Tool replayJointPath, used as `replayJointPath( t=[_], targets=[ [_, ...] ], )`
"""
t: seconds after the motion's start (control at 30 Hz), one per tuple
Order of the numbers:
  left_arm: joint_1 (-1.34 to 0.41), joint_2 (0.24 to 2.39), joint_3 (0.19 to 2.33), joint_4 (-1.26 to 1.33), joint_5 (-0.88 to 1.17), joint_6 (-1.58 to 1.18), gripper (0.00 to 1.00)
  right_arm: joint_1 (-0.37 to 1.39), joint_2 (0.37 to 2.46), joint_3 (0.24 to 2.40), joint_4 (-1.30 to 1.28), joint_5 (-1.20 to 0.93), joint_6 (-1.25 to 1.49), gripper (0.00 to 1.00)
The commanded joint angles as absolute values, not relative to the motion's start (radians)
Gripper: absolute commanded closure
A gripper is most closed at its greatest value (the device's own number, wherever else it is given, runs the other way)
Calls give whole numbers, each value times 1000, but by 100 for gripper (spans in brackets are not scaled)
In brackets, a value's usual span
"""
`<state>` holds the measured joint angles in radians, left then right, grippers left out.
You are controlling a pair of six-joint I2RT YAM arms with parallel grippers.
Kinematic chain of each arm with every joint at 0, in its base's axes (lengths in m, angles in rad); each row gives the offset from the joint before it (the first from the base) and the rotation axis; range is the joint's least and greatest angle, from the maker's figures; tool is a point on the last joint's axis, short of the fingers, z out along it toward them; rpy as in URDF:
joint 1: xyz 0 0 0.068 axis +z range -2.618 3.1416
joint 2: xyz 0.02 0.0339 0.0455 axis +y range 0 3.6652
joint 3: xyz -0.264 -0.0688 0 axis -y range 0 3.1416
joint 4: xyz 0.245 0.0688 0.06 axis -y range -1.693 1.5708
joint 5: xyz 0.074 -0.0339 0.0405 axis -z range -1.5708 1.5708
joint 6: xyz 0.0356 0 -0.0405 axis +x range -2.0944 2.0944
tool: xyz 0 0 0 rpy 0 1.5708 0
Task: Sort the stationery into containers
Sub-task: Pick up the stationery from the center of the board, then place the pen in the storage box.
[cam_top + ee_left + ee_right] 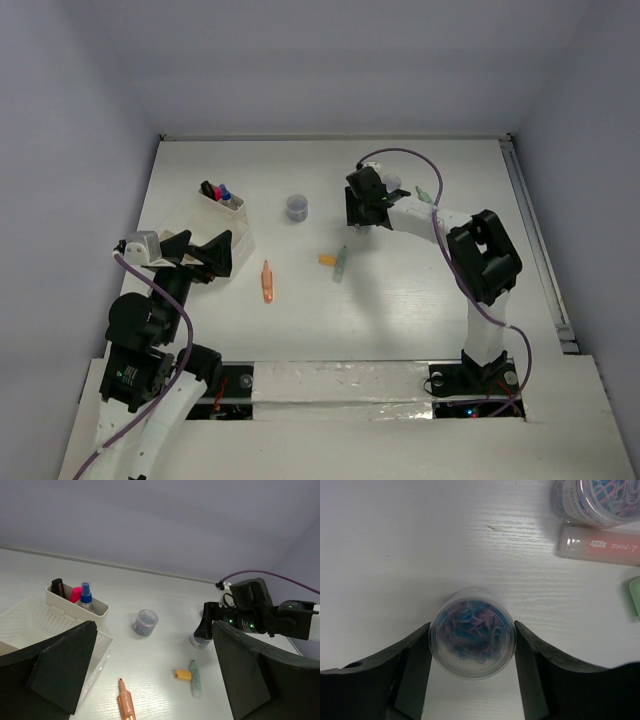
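Table (pixel 400 320): white, with loose items lying between the two pincers.

Bins (pixel 190 222): directly beside and partly under the left pincer (pixel 218 256). Its jaws stand wide apart with nothing between them. Its black fingers (pixel 60 665) cover the bins' near corner and cut off the meshed bin in the left wrist view. The narrow far bin holds black and pink items and a clear bottle with a blue top.

Right pincer (pixel 365 205): clamped on a clear jar (pixel 471 635) of coloured clips, one finger against each side. From above, the pincer covers this jar.

Orange marker (pixel 267 282): between the pincers, nearer the left one.

Pale green marker (pixel 341 263): just on the near side of the right pincer, with the orange stub (pixel 326 259) just beside it.

Second jar (pixel 297 207): near the right pincer, on its left.

At the right wrist view's edge, a jar top (pixel 600 500), a salmon barrel (pixel 600 545) and a green sliver (pixel 635 596) are cut off. They are probably other loose items.
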<state>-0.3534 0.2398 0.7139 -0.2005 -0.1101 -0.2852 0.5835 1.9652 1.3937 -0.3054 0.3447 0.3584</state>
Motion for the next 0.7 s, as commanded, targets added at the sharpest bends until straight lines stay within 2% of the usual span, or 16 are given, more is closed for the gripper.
replayJointPath(
  t=[0.0,0.1,0.17,0.33,0.5,0.67],
  targets=[
    [-360,245,718,-167,-117,-272,1,580,1968,1439,-279,399,339,57],
    [-360,250,718,-166,-118,-272,1,580,1925,1434,-256,410,313,63],
    [-360,253,718,-167,-121,-272,1,592,1879,1430,-233,410,293,63],
    [-360,264,721,-160,-133,-279,1,676,1761,1448,-89,221,250,64],
    [-360,271,723,-167,-161,-284,2,840,1816,1583,-31,74,206,64],
    [-360,279,723,-170,-166,-287,2,923,1916,1721,31,-52,207,64]
  ],
)
